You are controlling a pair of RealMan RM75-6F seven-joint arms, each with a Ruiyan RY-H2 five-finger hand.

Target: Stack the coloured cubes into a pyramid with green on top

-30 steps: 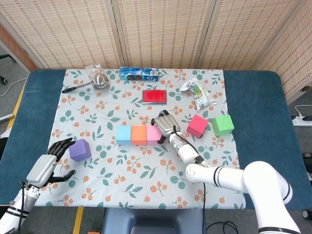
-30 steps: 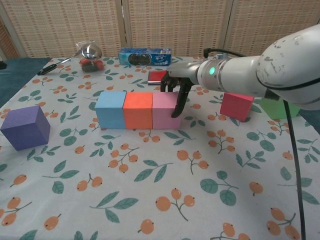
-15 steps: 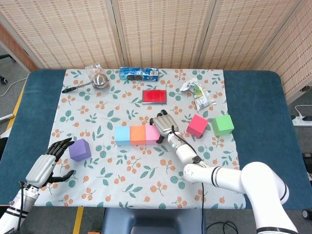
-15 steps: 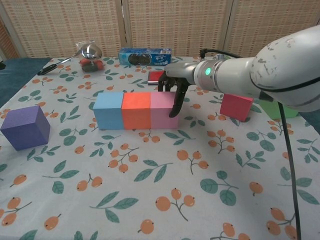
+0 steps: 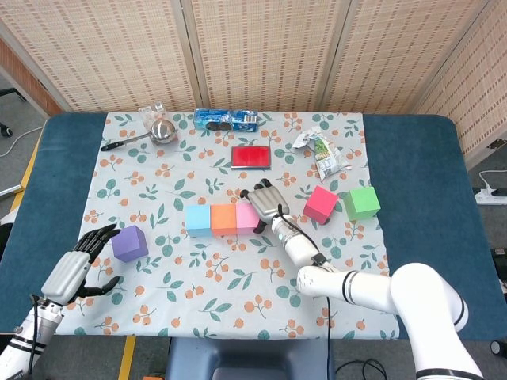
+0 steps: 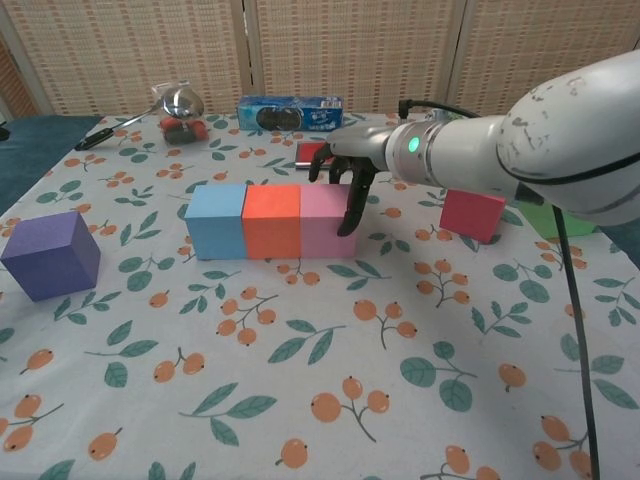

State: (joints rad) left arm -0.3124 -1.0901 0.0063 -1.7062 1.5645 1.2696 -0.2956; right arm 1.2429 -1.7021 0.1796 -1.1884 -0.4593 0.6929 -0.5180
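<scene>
Squaring up the base row: right hand [image 6: 345, 180] sits at the right end of the pink cube [image 6: 325, 220], fingers hanging down against its right face, holding nothing. Looks like a side push to close gaps rather than a grasp.

Light blue cube [image 6: 216, 219], orange cube [image 6: 273, 219] and pink touch face to face in one line, so the bottom tier reads as laid.

Red cube [image 6: 474, 212] lies to the right of the row, and the green cube [image 5: 362, 202] just beyond it, both within the right arm's reach. Green stays out at the edge, which fits it going on last.

Purple cube [image 5: 130, 242] sits well left of the row, just beside the left hand [image 5: 77, 267], which is spread and empty, probably staged to fetch it for the second tier.
</scene>
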